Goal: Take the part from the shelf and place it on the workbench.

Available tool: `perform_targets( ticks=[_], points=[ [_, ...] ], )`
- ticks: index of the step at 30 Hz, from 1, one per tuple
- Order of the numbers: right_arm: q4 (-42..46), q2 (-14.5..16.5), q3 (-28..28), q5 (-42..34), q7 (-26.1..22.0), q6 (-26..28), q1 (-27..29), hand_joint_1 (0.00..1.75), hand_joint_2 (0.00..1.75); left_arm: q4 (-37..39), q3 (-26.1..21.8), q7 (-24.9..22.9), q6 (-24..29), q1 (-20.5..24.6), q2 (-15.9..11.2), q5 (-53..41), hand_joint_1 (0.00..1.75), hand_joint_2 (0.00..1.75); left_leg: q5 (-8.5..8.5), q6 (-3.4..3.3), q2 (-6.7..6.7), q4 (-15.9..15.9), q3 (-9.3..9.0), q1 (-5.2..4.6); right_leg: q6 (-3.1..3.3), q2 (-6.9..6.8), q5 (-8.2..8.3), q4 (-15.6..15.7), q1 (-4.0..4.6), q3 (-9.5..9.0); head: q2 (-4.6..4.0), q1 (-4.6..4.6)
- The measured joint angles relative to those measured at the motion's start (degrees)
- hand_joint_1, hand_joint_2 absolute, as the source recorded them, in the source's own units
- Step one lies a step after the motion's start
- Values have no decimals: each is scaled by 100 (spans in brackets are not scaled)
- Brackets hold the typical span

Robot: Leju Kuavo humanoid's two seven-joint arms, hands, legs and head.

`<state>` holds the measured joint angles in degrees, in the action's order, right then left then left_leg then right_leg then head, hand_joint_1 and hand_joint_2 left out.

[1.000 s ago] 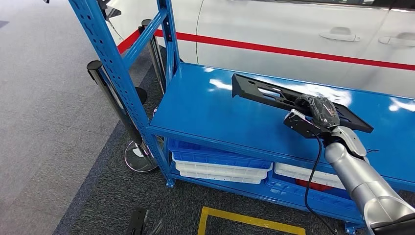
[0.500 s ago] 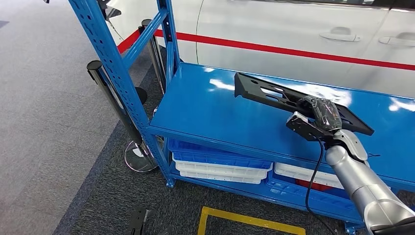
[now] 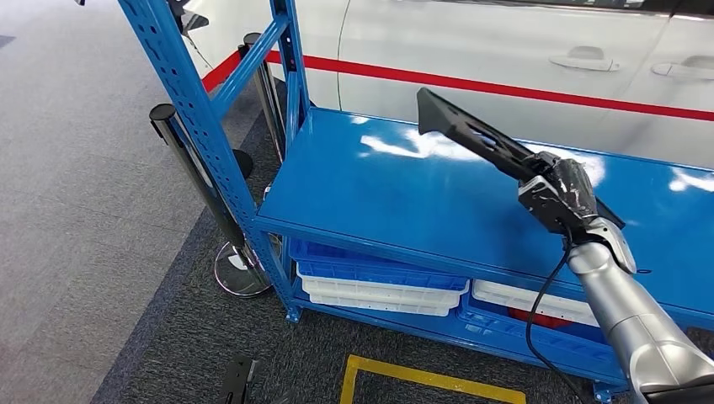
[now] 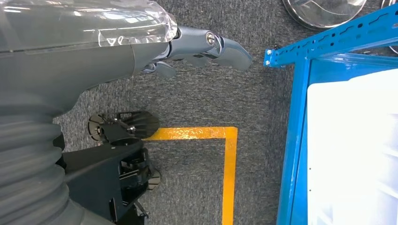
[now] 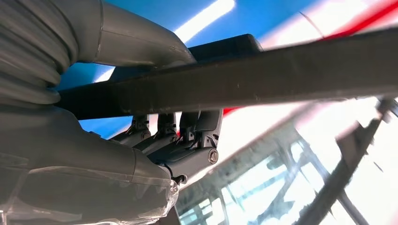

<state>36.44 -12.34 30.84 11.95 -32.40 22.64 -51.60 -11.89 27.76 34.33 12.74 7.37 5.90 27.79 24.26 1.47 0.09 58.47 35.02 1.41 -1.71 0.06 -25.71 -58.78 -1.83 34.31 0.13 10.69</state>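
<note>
The part is a long flat black plastic panel (image 3: 471, 133) with cut-outs. My right hand (image 3: 560, 192) grips it near its right end and holds it tilted, left end raised above the blue shelf top (image 3: 379, 194). In the right wrist view the panel (image 5: 263, 79) runs as a dark bar across the picture, with the thumb (image 5: 141, 42) on one side and the dark fingers (image 5: 187, 131) curled around the other. My left hand (image 4: 202, 47) hangs over the grey floor, fingers apart, holding nothing.
The blue rack's upright post (image 3: 194, 109) stands at the left. White and blue trays (image 3: 379, 286) sit on the lower shelf. A white car behind a red barrier belt is behind the rack. Chrome stanchions (image 3: 198, 181) stand beside it. Yellow tape (image 3: 421, 379) marks the floor.
My right hand has lifted and tilted the panel: its left end rose off the shelf top and the hand shifted slightly right. The left arm has not moved.
</note>
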Motion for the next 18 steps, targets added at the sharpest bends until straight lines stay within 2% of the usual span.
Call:
perform_targets(
  ticks=[6, 18],
  points=[
    [425, 21, -360, -313, -248, 68, 121, 175, 175, 0, 0, 31, -29, -2, 1, 5, 0, 175, 0, 0, -1, 0, -1, 0, 0, -2, 0, 0, 0, 1, 0, 0],
    [1408, 32, -715, -499, -522, 233, 657, 175, 175, 0, 0, -31, -28, 9, 2, -14, 0, 175, 0, 0, -1, 0, 1, 0, 0, -2, 0, 1, 0, 1, 0, 0]
  ],
)
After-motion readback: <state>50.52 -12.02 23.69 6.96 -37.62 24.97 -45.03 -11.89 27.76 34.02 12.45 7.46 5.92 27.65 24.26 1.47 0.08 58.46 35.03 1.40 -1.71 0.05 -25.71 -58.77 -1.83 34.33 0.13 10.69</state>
